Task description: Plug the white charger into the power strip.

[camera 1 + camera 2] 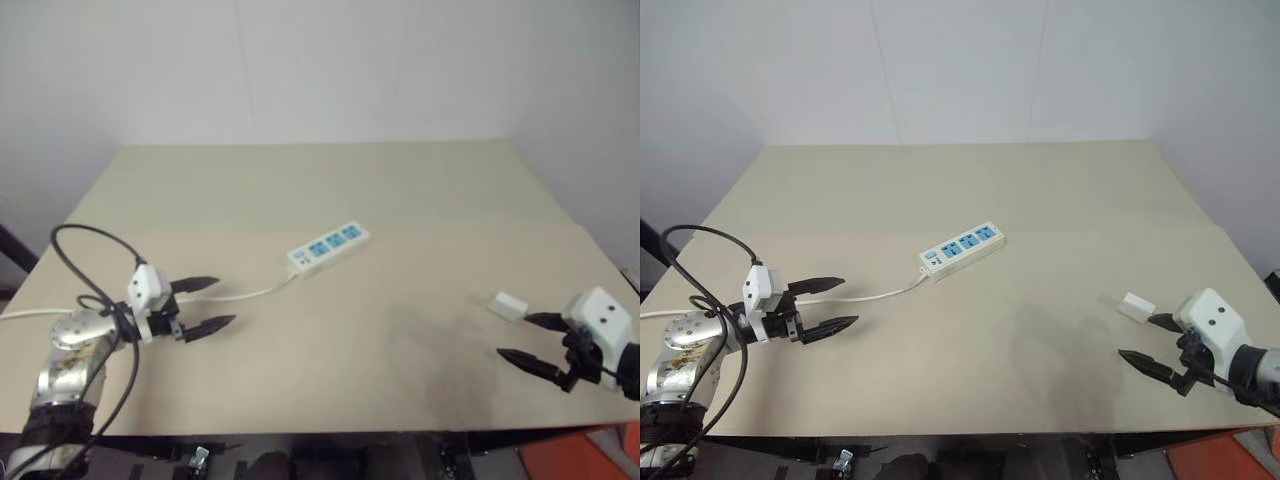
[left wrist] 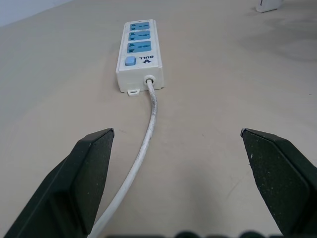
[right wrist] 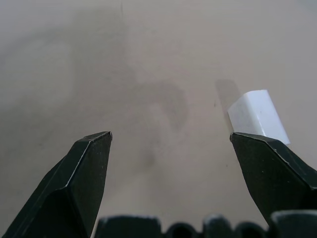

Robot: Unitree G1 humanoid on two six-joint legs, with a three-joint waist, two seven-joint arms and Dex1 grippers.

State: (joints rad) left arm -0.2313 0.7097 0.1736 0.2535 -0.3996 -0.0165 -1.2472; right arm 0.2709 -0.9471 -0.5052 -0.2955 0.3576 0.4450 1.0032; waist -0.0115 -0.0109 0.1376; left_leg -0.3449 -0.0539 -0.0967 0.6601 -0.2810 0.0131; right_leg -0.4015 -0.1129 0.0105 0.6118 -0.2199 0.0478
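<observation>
Bench (image 1: 330, 190), beige, fills mid frame w/ power strip (image 1: 328, 248) lying flat at centre, angled toward upper right, switch end at lower left. Thin white cord (image 1: 240, 295) runs from switch end toward left edge, passing betw. fingers of left tool (image 1: 208, 304) in left wrist view. Left tool at lower left, jaws wide apart, holding nothing, aimed along cord at strip. White charger (image 1: 508, 305) lies on bench at lower right, well apart from strip, not plugged in. Right tool (image 1: 528, 338) just beside charger, jaws wide apart, empty; in right wrist view charger sits by one fingertip (image 3: 252, 148), contact unclear.
</observation>
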